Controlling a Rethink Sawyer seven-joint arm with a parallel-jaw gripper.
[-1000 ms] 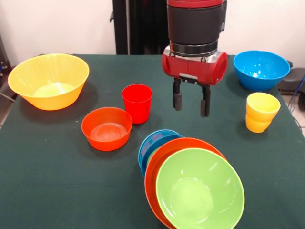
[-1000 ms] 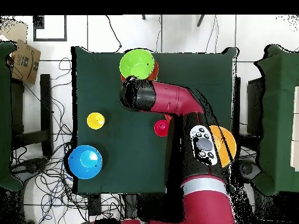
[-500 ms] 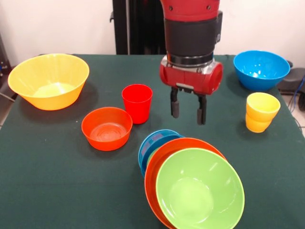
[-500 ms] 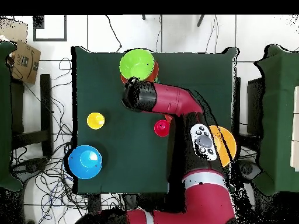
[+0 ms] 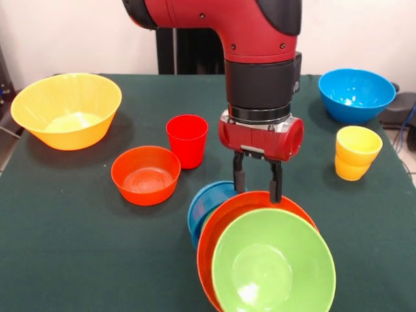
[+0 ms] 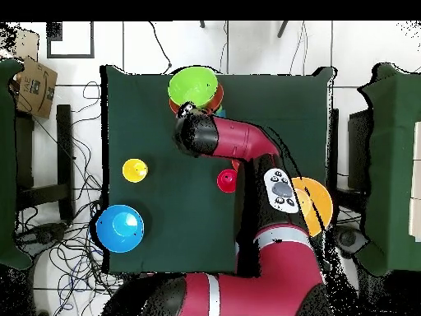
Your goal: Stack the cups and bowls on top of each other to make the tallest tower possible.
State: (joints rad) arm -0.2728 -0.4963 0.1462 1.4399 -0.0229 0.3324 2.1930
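A tilted nested pile stands at the table's near edge: a green bowl [image 5: 273, 266] inside a red-orange bowl [image 5: 224, 218], which leans on a blue bowl [image 5: 205, 203]. My gripper [image 5: 258, 187] is open, with its fingertips [image 5: 276, 186] down at the far rim of the red-orange bowl. I cannot tell whether they touch it. The red cup [image 5: 187, 140] stands upright to the left of the gripper. The yellow cup [image 5: 357, 151] stands at the right. In the overhead view the arm's wrist [image 6: 196, 133] hides the gripper, just below the green bowl [image 6: 193, 85].
A small red-orange bowl [image 5: 145, 174] sits left of the pile. A large orange-yellow bowl [image 5: 67, 109] is at the far left and a blue bowl [image 5: 356, 94] at the far right. The green-clothed table [image 5: 78, 247] ends just below the pile.
My gripper has come down and toward the pile, from above the table to the red-orange bowl's rim. The pile has shifted slightly. The other things have not moved.
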